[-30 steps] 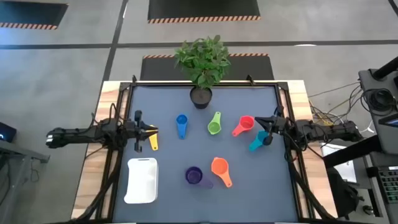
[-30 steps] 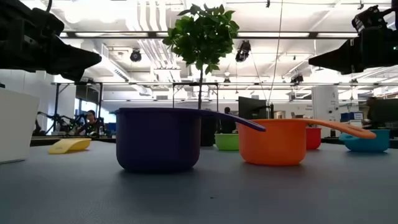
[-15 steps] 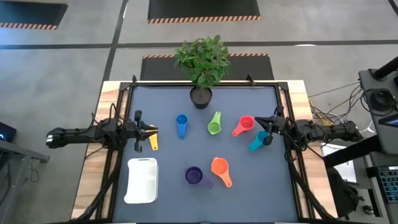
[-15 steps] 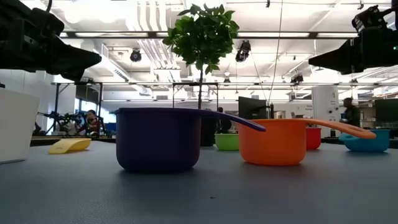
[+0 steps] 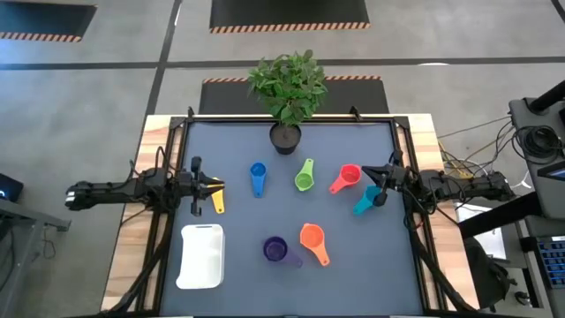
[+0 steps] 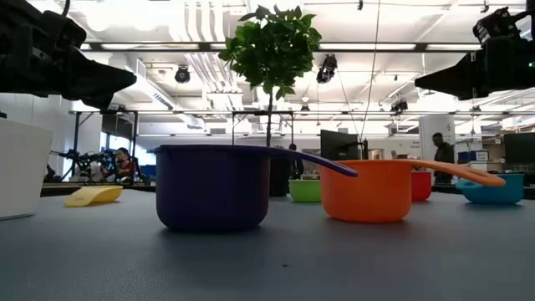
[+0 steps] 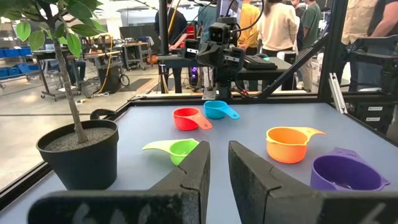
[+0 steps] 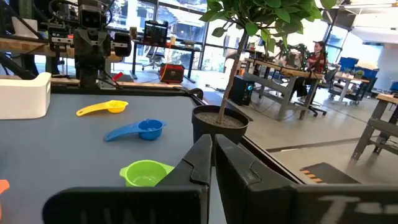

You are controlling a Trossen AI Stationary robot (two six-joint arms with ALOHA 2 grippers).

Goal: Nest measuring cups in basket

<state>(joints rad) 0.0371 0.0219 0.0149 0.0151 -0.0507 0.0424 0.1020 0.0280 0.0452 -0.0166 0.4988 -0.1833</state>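
Moved: nothing on counter point(image 5: 353, 256) vs the earlier frame; only a person in the bkgd has shifted.
L tool point(image 5: 212, 186): hovers near yellow cup point(image 5: 218, 202), jaws nearly shut w/ slim gap, nothing held.
R tool point(image 5: 372, 173): by teal cup point(image 5: 364, 202), fully closed, empty.
Step tip: jaws to be opened first, cup to be taken by its handle, largest seated first.
Cups: 7 scattered, none nested.
Basket point(image 5: 201, 256): white, shallow, front-left, no cup inside.
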